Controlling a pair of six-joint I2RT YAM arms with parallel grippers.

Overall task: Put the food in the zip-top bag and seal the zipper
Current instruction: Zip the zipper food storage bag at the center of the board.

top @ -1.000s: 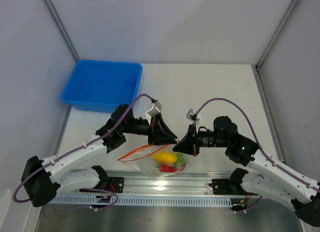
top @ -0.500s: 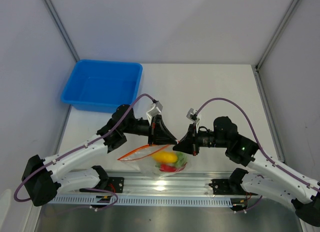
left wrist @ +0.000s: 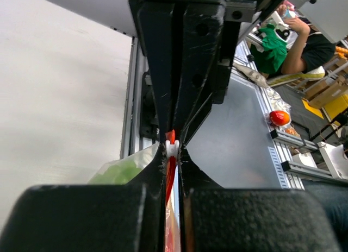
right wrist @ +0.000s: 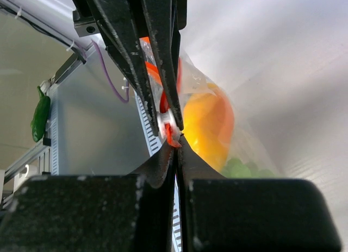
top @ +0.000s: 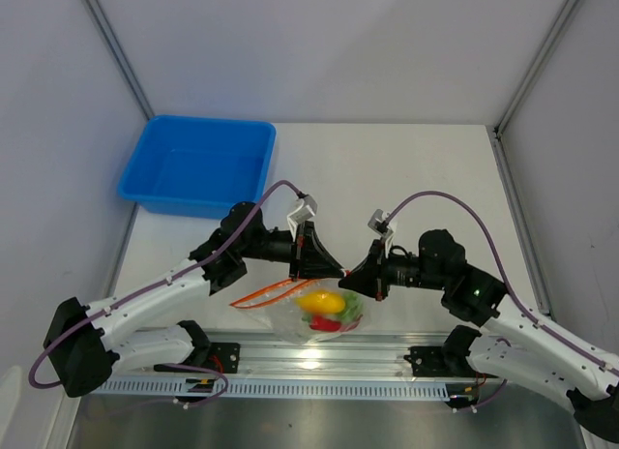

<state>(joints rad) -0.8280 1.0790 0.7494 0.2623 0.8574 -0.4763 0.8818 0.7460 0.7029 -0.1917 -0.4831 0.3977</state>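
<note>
Food (top: 325,312) is being kept inside the bag (top: 288,319), which is being held up at the 6 o'clock edge of the table (top: 416,178), just over the rail (top: 319,358). A yellow piece (top: 321,301), a red chili (top: 327,323) and green grapes (top: 351,308) are being seen through the clear plastic.

The zipper (top: 263,293) is being pinched at its 3 o'clock end by both claws. The left claw (top: 338,271) is being pressed tight on it from 9 o'clock. The right claw (top: 352,273) is being pressed tight on it from 3 o'clock. The two claws are being held tip to tip. From there the red strip is being left to hang toward 8 o'clock.

In the left wrist view, the zipper (left wrist: 171,173) is being squeezed between the black fingers (left wrist: 81,219), and a small white bit (left wrist: 172,148) is being seen at the pinch. In the right wrist view, the yellow piece (right wrist: 209,121) is being seen at 2 o'clock of the pinch and the grapes (right wrist: 239,168) at 4 o'clock.

A blue bin (top: 198,164) is being kept at 10 o'clock, well apart from the bag.
</note>
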